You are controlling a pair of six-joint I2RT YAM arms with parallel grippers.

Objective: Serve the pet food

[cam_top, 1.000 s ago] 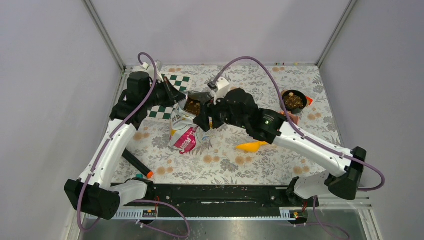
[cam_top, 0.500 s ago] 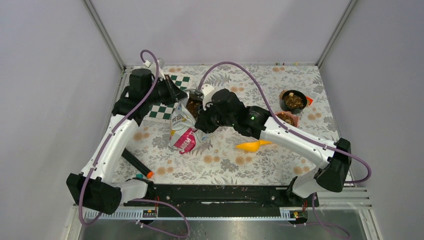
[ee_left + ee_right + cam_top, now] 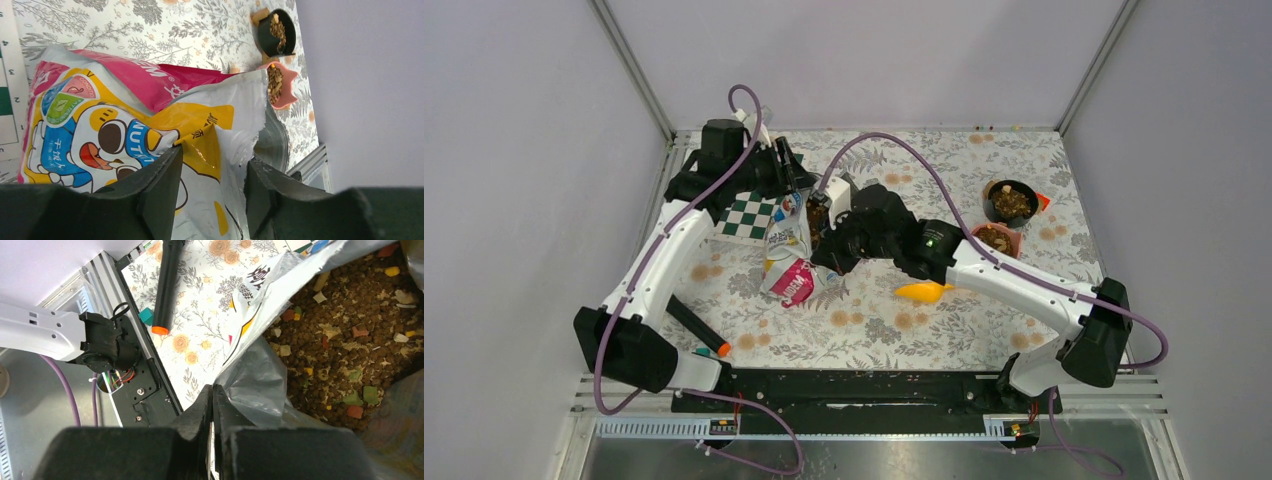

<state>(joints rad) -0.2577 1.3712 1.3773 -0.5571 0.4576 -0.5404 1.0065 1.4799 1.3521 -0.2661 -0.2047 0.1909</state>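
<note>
The bag [image 3: 786,252] lies near the middle of the flowered table [image 3: 894,340], its mouth turned toward the far side, with both arms meeting over it. From above, the left gripper [image 3: 796,188] sits at the far left corner of the mouth and the right gripper [image 3: 820,226] at its right edge, but neither grip can be read from there.

The left wrist view settles the first. The left gripper [image 3: 214,157] has its fingers [image 3: 161,192] well apart, and the torn yellow-and-white edge of the bag [image 3: 100,125], printed with a cartoon cat, stands loosely between them, not pinched. Beyond it, to the far right, are a pink bowl [image 3: 286,95] and a black bowl [image 3: 265,42], both holding brown bits.

The right wrist view shows the right gripper [image 3: 212,388] closed tight on the silvery inner film of the bag's lip [image 3: 255,382]. This view looks inside. The pet food [image 3: 340,335] fills the bag as dark brown pellets mixed with coloured and pale pieces. It also shows a black marker [image 3: 166,280] with an orange end lying on the table near the left arm's base.
</note>
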